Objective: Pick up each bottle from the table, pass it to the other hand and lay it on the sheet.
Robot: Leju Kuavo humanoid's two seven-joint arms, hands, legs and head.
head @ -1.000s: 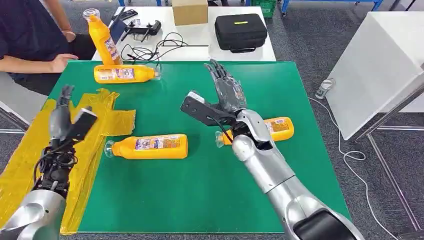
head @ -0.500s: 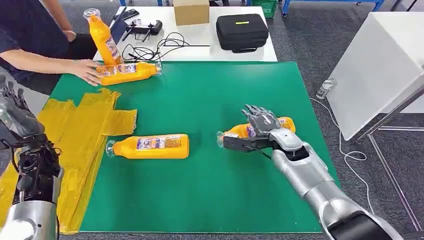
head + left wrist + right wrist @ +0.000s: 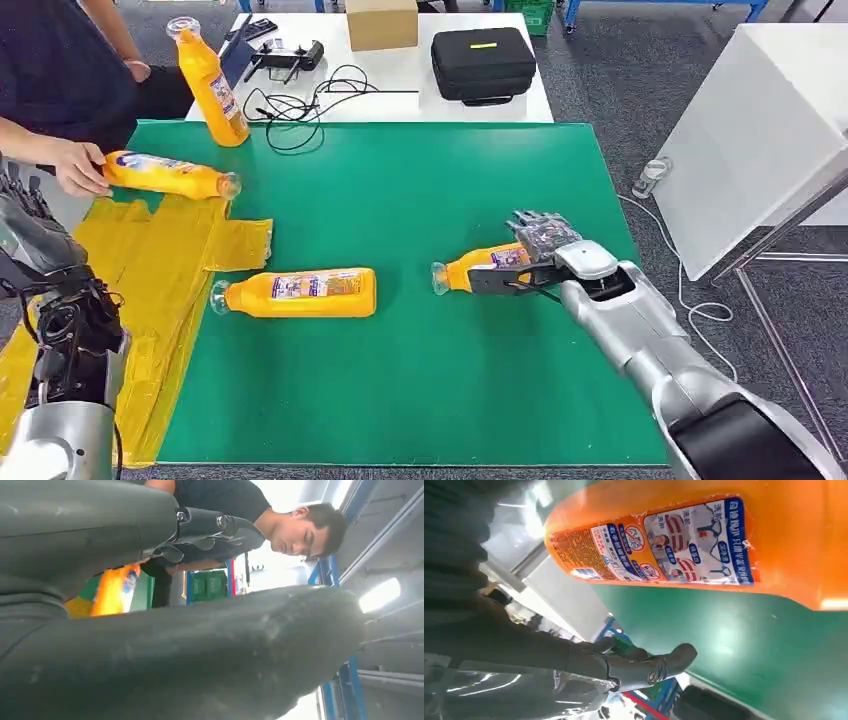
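An orange bottle point(image 3: 482, 266) lies on the green table point(image 3: 420, 390), neck pointing left. My right hand point(image 3: 543, 247) is laid over its body; in the right wrist view the bottle point(image 3: 704, 535) is close above the fingers point(image 3: 639, 665), with green table showing between them. A second bottle point(image 3: 300, 293) lies at mid-table beside the yellow sheet point(image 3: 170, 270). A person's hand point(image 3: 75, 165) holds a third bottle point(image 3: 170, 176) at the sheet's far edge. A fourth bottle point(image 3: 207, 78) stands upright behind. My left hand point(image 3: 35, 235) is raised at the left edge and holds nothing.
A white table behind carries a black case point(image 3: 481, 62), a cardboard box point(image 3: 380, 22), a controller point(image 3: 285, 52) and cables point(image 3: 300, 100). A white panel point(image 3: 760, 130) stands at the right, with a small clear bottle point(image 3: 650, 176) on the floor beside it.
My right hand came down from above mid-table onto the right bottle. My left hand pulled back from the sheet to the left edge. The person moved the far bottle left onto the sheet's edge.
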